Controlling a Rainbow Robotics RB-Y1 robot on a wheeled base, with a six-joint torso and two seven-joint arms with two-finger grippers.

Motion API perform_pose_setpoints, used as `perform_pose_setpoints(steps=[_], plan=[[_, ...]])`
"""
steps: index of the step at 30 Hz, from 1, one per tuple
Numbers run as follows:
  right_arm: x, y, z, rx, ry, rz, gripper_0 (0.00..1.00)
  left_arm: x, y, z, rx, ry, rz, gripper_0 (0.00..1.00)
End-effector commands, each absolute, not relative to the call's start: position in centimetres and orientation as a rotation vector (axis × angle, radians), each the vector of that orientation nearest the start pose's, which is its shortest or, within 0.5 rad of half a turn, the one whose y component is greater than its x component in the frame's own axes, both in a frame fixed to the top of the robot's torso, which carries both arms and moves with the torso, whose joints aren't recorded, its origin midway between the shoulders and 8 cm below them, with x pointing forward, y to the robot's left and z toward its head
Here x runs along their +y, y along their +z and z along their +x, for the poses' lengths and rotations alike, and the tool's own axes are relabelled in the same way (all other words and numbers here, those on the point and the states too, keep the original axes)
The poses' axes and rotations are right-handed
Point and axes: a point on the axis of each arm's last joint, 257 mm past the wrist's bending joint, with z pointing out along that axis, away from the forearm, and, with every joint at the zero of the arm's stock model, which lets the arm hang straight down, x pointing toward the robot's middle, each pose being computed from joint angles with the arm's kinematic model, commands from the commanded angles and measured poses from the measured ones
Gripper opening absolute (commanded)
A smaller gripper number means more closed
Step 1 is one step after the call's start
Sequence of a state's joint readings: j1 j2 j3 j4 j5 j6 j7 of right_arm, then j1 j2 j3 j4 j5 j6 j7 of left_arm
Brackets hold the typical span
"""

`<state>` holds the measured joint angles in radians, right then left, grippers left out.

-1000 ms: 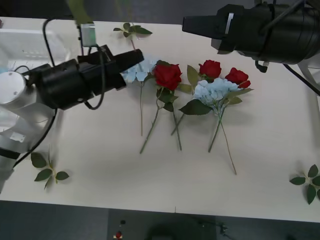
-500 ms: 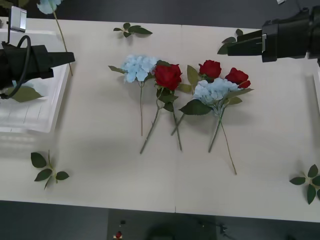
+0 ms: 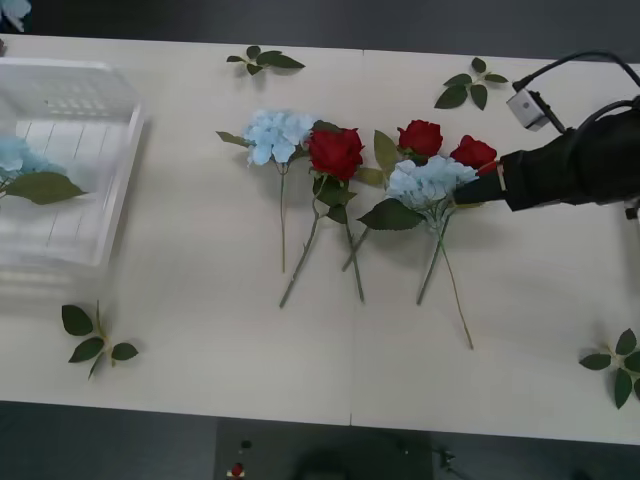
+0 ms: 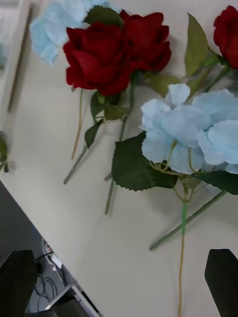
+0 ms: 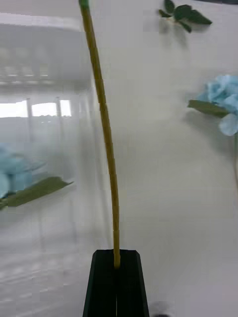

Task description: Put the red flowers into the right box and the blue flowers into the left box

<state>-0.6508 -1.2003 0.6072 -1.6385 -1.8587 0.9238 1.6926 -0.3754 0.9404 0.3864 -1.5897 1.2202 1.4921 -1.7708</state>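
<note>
Front view: one head of the blue flowers (image 3: 14,158) lies inside the left box (image 3: 118,190) at the left edge of the desk (image 3: 200,350). Another pale head (image 3: 11,10) shows at the far left corner, and two more remain in the middle among the four red flowers (image 3: 336,152). The left arm has left the middle of the desk, and its left end effector (image 5: 116,260) is closed on a thin stem (image 5: 105,129) beside the box, so I judge this flower is close to its drop. The right end effector (image 4: 120,277) has come down from the far right, fingers apart, over the mixed cluster. Loose leaf sprigs (image 3: 95,335) lie on the pale desk, and dark floor surrounds it.
</note>
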Motion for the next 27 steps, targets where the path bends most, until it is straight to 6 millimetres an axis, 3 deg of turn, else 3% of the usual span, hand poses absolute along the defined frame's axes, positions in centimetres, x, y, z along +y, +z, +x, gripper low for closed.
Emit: perform_pose_setpoints(steps=[1,4,6,10,11,12,13,14,16,17,22,23,25,27], plan=[[-18.2,-15.8,47.6,2.354,0.769,-0.493,1.0,45.9,-3.8,49.0,2.3,-0.111,0.183,0.0],[-18.1,-16.7,47.7,2.348,0.745,-0.479,1.0,47.4,-3.3,48.9,2.3,-0.039,0.173,0.0],[-17.7,-18.1,47.8,2.341,0.688,-0.493,1.0,49.9,-2.7,48.6,2.303,0.058,0.139,0.0],[-17.5,-19.5,48.1,2.344,0.636,-0.494,1.0,51.7,-2.7,48.3,2.302,0.126,0.118,0.02],[-17.4,-19.9,48.2,2.342,0.62,-0.496,1.0,52.2,-2.7,48.3,2.296,0.145,0.112,0.18],[-17.4,-20.2,48.3,2.342,0.605,-0.491,1.0,52.4,-2.7,48.5,2.285,0.155,0.114,0.47],[-17.3,-20.3,48.4,2.341,0.601,-0.489,1.0,52.6,-2.8,48.5,2.282,0.159,0.111,0.62],[-17.3,-20.5,48.6,2.338,0.586,-0.483,1.0,52.5,-2.9,48.6,2.274,0.156,0.117,0.84],[-17.1,-20.8,48.9,2.333,0.569,-0.479,1.0,52.3,-3.2,48.6,2.28,0.15,0.124,0.96],[-17.1,-20.9,49.1,2.327,0.554,-0.484,1.0,52.1,-3.2,48.7,2.28,0.145,0.133,1.0],[-16.9,-21.6,49.6,2.31,0.504,-0.501,1.0,48.4,-3.3,48.5,2.29,0.047,0.236,1.0],[-17.0,-21.9,49.7,2.308,0.491,-0.501,1.0,46.2,-3.5,48.6,2.291,0.002,0.288,1.0],[-17.0,-22.3,49.8,2.307,0.477,-0.501,1.0,43.8,-3.7,48.8,2.277,-0.056,0.338,1.0],[-17.2,-23.0,49.9,2.311,0.452,-0.503,1.0,39.6,-3.9,49.0,2.249,-0.168,0.409,1.0]])
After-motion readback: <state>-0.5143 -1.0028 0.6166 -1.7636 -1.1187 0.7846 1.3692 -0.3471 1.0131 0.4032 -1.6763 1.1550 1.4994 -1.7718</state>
